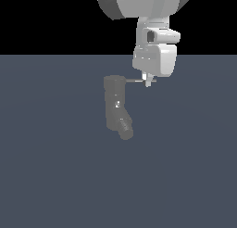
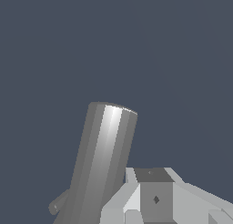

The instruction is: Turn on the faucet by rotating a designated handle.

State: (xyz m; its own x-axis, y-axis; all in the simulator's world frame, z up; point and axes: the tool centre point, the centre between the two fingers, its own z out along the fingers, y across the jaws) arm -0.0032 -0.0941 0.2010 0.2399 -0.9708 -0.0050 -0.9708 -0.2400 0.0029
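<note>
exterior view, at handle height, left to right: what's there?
faucet body → handle rod sticking out toward the exterior view's right → gripper at the rod's far end, hanging under the white arm. The spout lies lower on the faucet, so it's left out of the order.

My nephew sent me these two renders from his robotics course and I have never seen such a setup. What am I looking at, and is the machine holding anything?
These are simulator pictures, not photographs. The exterior view looks at the scene from off the arm. The big white shape coming down from the top is a Franka Panda robot arm, ending in its gripper. Below it on the flat grey-blue floor stands the faucet, a dark grey cylinder with a stubby angled spout at its lower end. The thin light rod sticking out sideways from its top is the handle; the gripper tip sits at the rod's outer end, though whether it grips it is too small to tell. The wrist view comes from a camera on the arm's wrist: it shows the faucet body close up beside grey gripper parts.
</note>
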